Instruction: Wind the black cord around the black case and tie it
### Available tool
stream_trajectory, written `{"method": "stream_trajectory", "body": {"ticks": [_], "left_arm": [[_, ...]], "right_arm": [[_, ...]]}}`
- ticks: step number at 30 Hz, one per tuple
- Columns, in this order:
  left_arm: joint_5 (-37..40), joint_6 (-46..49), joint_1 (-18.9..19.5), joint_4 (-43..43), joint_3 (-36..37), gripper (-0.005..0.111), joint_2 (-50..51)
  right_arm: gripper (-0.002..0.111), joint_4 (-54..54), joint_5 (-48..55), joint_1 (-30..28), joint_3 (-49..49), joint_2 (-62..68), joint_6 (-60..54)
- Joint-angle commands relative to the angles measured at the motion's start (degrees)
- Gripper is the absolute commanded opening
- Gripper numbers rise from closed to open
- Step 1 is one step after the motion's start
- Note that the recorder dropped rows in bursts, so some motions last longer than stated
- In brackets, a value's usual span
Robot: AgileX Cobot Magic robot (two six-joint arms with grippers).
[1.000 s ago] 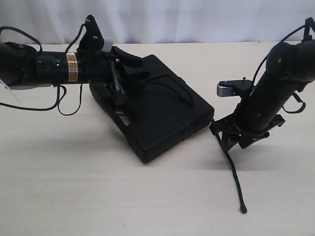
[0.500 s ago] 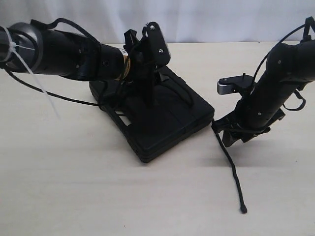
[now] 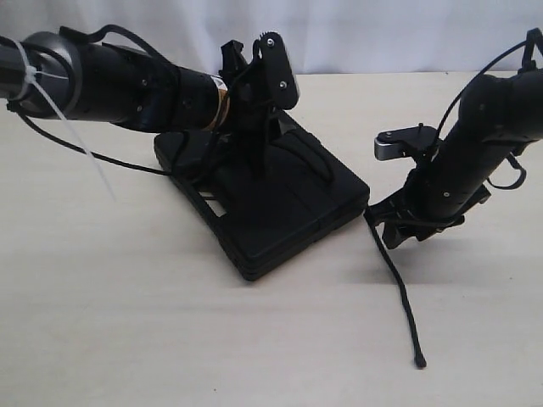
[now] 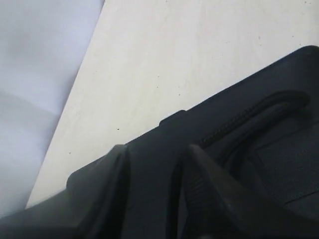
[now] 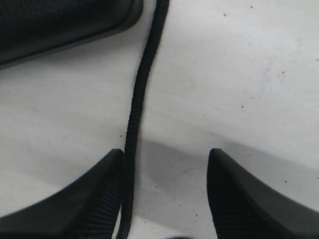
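Step in hand: securing the free run of cord before wrapping; no turn around the case is complete, and no knot is tied.

1. Table (image 3: 127, 339). Bare surface lies open on the case's near side and off its left side. This is the room available for swinging the cord.
2. Black case (image 3: 288, 212). It lies flat and skewed, one corner pointing at my right claw. Its rounded edges are where the cord must bend, so I expect slippage there.
3. My left claw (image 4: 157, 159) hangs over the case's far-left part, jaws released, gripping nothing.
4. My right claw (image 5: 165, 154) sits low at the table, just beside the case's right corner, jaws apart.
5. Black cord (image 3: 405, 298). One stretch loops over the case top. The rest leaves the right corner, passes between my right jaws against one finger, unclamped, and trails toward the near side.

Next move: clench the right claw on the cord, then carry it across the case.
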Motion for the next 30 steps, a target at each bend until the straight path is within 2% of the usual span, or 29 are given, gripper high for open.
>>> {"method": "stream_trajectory", "body": {"ticks": [1,11,21,23,26,27,30], "left_arm": [[-1.7,-0.5,0.0,2.9,-0.4,0.036,1.9],[-2.2,5.6,0.0,3.2,-0.7,0.036,3.5],[-1.9,5.6,0.0,-2.2,-7.8,0.036,8.4],[-2.2,6.3,0.0,-2.2,-7.8,0.030,8.4],[-1.9,7.0,0.0,-2.2,-7.8,0.013,8.4],[-1.7,7.0,0.2,-2.2,-7.8,0.002,8.6],[0.1,6.9,0.2,-2.2,-7.8,0.000,8.8]], "right_arm": [[0.049,-0.4,-0.3,-0.1,0.2,0.0,-0.3],[0.049,-0.4,-1.0,-0.1,0.2,0.0,-0.3],[0.049,0.0,-0.5,-0.1,0.2,0.0,-0.2],[0.049,0.0,-1.2,-0.1,0.2,0.0,-0.2],[0.049,0.0,-1.3,-0.1,0.2,0.0,-0.1],[0.049,0.0,-1.2,-0.1,0.2,0.0,-0.1],[0.049,0.2,0.0,-0.1,0.2,0.0,-0.1]]}}
